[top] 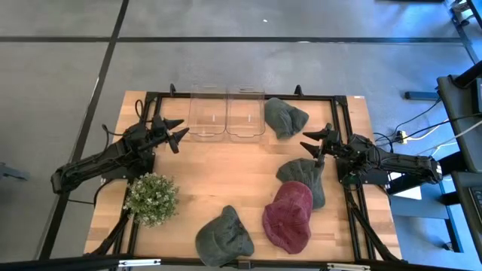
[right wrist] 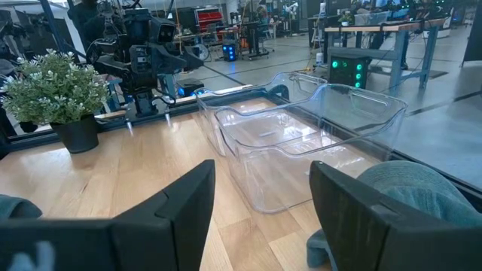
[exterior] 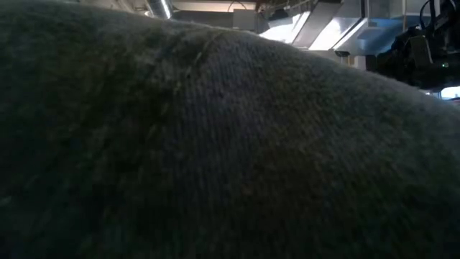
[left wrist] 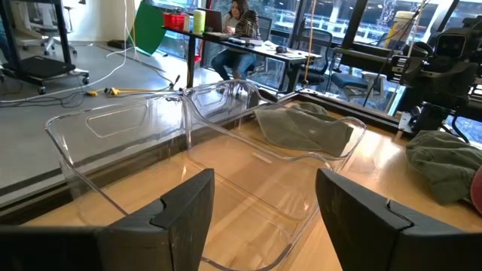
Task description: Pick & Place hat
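Note:
Several hats lie on the wooden table: a grey-green one (top: pixel 285 117) by the far edge beside the clear bins, another grey-green one (top: pixel 303 178) near the right side, a dark red one (top: pixel 288 217) overlapping it, and a grey-green one (top: pixel 223 237) at the near edge, which fills the low view (exterior: pixel 230 144). My left gripper (top: pixel 175 134) hovers open at the table's left, facing the bins (left wrist: pixel 218 150). My right gripper (top: pixel 312 143) hovers open at the right, above the second hat, and touches nothing.
Two clear plastic bins (top: pixel 226 113) stand side by side at the far edge. A potted plant (top: pixel 152 198) sits near the left near corner. Bare wood (top: pixel 226 169) spreads across the table's middle. A person sits at a desk (left wrist: pixel 239 16) in the room beyond.

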`<state>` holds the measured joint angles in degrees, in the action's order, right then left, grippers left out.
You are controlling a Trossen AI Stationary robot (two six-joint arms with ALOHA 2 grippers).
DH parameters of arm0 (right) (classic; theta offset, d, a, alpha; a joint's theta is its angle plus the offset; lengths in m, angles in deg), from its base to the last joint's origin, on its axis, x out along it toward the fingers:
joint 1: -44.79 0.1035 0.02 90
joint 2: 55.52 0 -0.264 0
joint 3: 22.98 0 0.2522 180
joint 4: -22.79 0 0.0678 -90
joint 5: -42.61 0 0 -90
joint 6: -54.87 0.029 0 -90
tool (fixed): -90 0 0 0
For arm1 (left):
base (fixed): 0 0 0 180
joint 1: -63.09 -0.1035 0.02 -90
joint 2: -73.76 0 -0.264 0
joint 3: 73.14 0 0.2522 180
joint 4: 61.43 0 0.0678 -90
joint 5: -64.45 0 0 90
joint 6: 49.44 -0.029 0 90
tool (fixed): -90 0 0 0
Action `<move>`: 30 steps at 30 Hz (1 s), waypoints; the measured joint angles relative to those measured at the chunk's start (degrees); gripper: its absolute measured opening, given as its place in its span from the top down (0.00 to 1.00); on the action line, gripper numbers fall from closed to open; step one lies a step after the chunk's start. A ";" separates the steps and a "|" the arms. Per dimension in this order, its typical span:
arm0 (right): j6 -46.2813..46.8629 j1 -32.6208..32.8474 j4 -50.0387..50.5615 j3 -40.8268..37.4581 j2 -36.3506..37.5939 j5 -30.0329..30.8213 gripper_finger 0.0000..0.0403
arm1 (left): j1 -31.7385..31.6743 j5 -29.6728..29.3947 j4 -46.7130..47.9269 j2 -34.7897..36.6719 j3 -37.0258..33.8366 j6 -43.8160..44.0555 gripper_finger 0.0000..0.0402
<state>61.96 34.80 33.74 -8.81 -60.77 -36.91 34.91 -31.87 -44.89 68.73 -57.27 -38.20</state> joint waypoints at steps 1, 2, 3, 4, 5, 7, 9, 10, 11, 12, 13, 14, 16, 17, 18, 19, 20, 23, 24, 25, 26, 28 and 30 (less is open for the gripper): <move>0.04 0.00 0.00 -0.01 0.00 0.00 0.46 | 0.00 0.00 0.01 -0.01 -0.02 0.01 0.43; 0.07 0.00 0.00 -0.02 0.00 0.00 0.46 | -0.01 0.00 0.01 -0.01 -0.02 0.01 0.43; 0.07 0.00 0.00 0.00 -0.01 0.00 0.46 | 0.01 0.00 0.01 0.01 0.00 -0.01 0.43; 0.07 0.00 0.00 -0.01 0.00 0.00 0.46 | 0.00 0.00 0.00 0.00 -0.02 -0.01 0.43; 0.09 0.00 0.00 -0.01 0.00 0.00 0.46 | -0.01 0.00 0.00 -0.01 -0.01 -0.01 0.43; 0.09 0.00 0.00 -0.01 0.01 0.00 0.46 | 0.01 0.00 0.01 0.01 0.00 -0.01 0.43; 0.09 0.00 0.00 -0.01 0.00 0.00 0.46 | 0.01 -0.01 0.00 -0.01 -0.01 0.00 0.43; 0.10 0.00 0.00 -0.01 0.01 0.00 0.46 | 0.01 0.00 0.01 -0.01 -0.01 -0.01 0.43; 0.19 0.00 0.00 -0.01 -0.01 0.00 0.46 | 0.00 0.00 0.01 -0.01 0.00 0.00 0.43; 0.63 0.00 0.00 -0.02 0.01 0.00 0.46 | 0.01 0.00 0.01 -0.01 0.00 0.00 0.43; 2.06 0.00 -0.10 0.00 0.01 -0.02 0.46 | -0.01 -0.01 0.01 -0.01 -0.01 0.00 0.43; 4.17 0.00 -0.31 0.00 -0.01 -0.04 0.46 | -0.01 0.00 -0.01 -0.01 -0.02 -0.01 0.43; 10.11 0.00 -0.48 -0.01 0.01 -0.04 0.46 | 0.01 -0.02 0.01 0.01 -0.02 0.01 0.43; 13.69 0.00 -0.48 0.00 -0.01 -0.04 0.46 | -0.01 0.00 0.01 -0.01 0.00 0.01 0.43; 17.70 0.00 -0.50 0.00 0.01 -0.04 0.46 | -0.01 0.00 0.00 0.00 -0.02 0.00 0.43; 21.52 0.00 -0.53 -0.01 -0.01 -0.03 0.46 | 0.00 0.00 0.01 -0.01 0.00 0.01 0.43; 24.55 0.00 -0.56 0.00 -0.01 0.10 0.46 | 0.01 0.00 0.01 -0.01 0.00 0.01 0.43; 27.17 0.00 -0.70 0.00 -0.01 3.40 0.46 | 0.01 0.00 -0.01 0.01 -0.02 -0.01 0.43; 27.18 0.00 -0.82 0.00 -0.01 4.64 0.46 | -0.01 -0.05 0.01 0.00 -0.02 -0.34 0.43; 27.27 0.00 -1.16 0.00 -0.01 6.02 0.46 | 0.00 -0.28 -0.01 -0.01 -0.01 -2.14 0.43; 27.54 0.00 -1.61 0.00 -0.01 7.44 0.46 | -0.07 -0.61 -0.02 0.00 -0.01 -4.66 0.43; 28.62 0.00 -1.79 0.00 0.01 10.56 0.46 | -0.10 -1.15 -0.12 -0.01 -0.02 -9.60 0.43; 29.02 0.00 -1.81 -0.01 -0.01 13.92 0.46 | -0.10 -1.18 -0.14 0.00 -0.01 -12.61 0.43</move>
<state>90.98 34.80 31.93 -8.82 -60.77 -22.99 34.82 -33.05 -45.04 68.74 -57.27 -50.81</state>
